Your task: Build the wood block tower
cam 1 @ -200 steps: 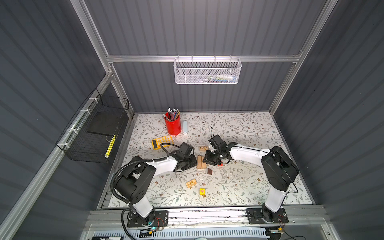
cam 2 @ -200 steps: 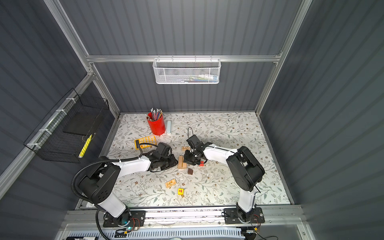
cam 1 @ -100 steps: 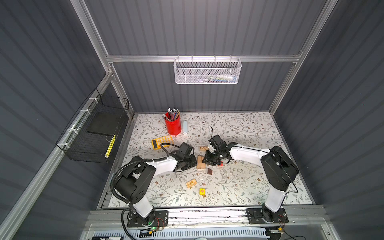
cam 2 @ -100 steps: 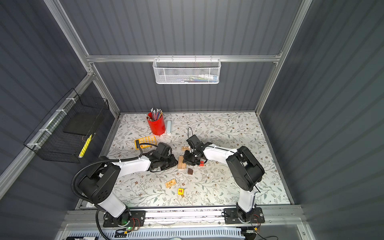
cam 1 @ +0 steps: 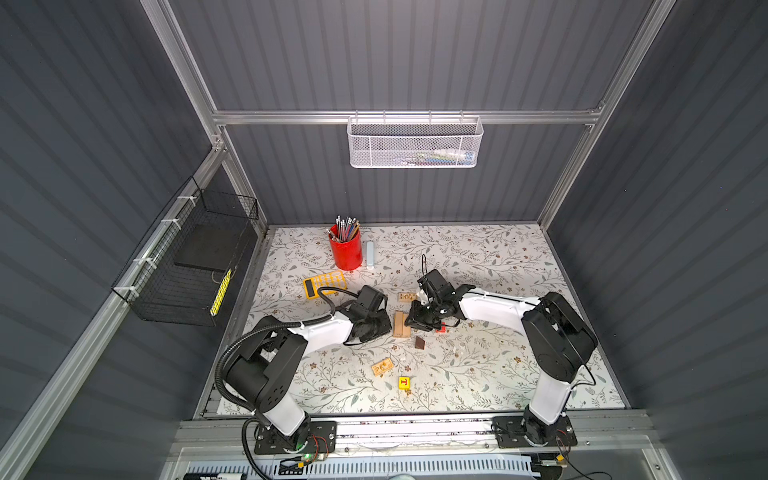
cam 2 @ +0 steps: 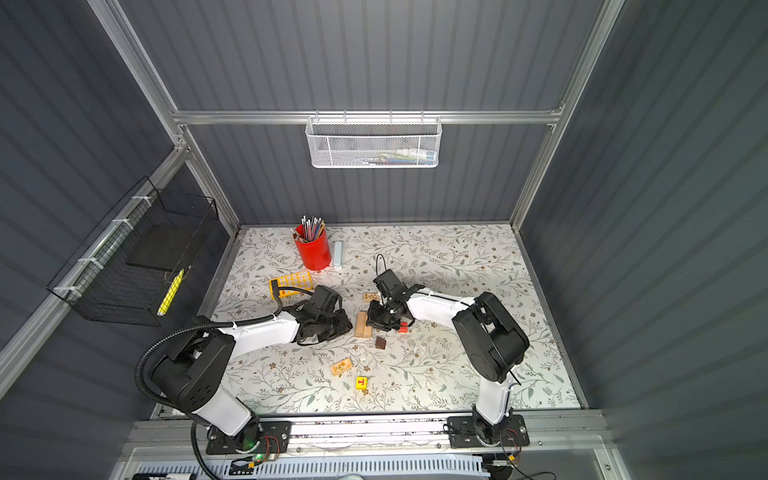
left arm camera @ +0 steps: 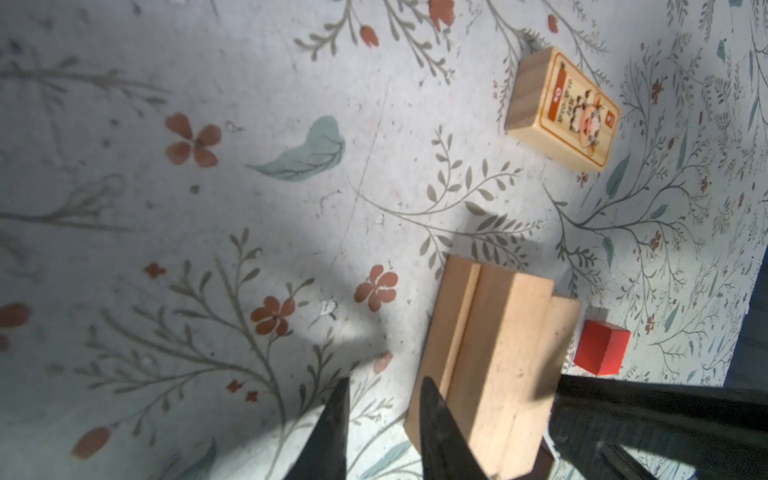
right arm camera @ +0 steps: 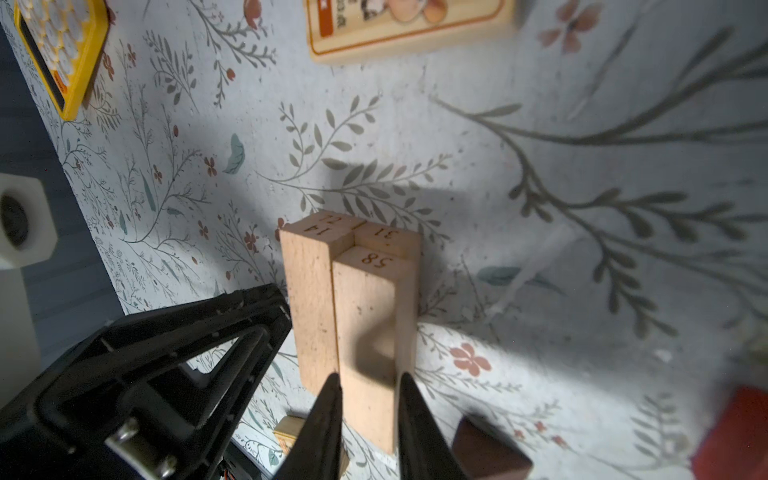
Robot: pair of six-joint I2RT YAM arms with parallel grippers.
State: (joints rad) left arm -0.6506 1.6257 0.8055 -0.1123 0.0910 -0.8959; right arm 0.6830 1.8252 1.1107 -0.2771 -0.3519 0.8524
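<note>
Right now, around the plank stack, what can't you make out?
Right wrist view: whether right gripper presses top plank; fingertips hide contact.
Same view: dark wedge and red cube blurred, cut by frame edge.
Both top views: plank stack partly hidden under right gripper.

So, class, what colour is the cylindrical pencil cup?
The pencil cup is red, clearest in a top view.

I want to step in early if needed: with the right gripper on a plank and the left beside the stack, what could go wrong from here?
1. The right gripper straddles the plank marked 58, tight against the plank marked 14; moving it may drag that neighbour askew.
2. The left gripper has a finger by those planks' side; a nudge could shove them.
3. The red cube lies close by and could get knocked.
</note>
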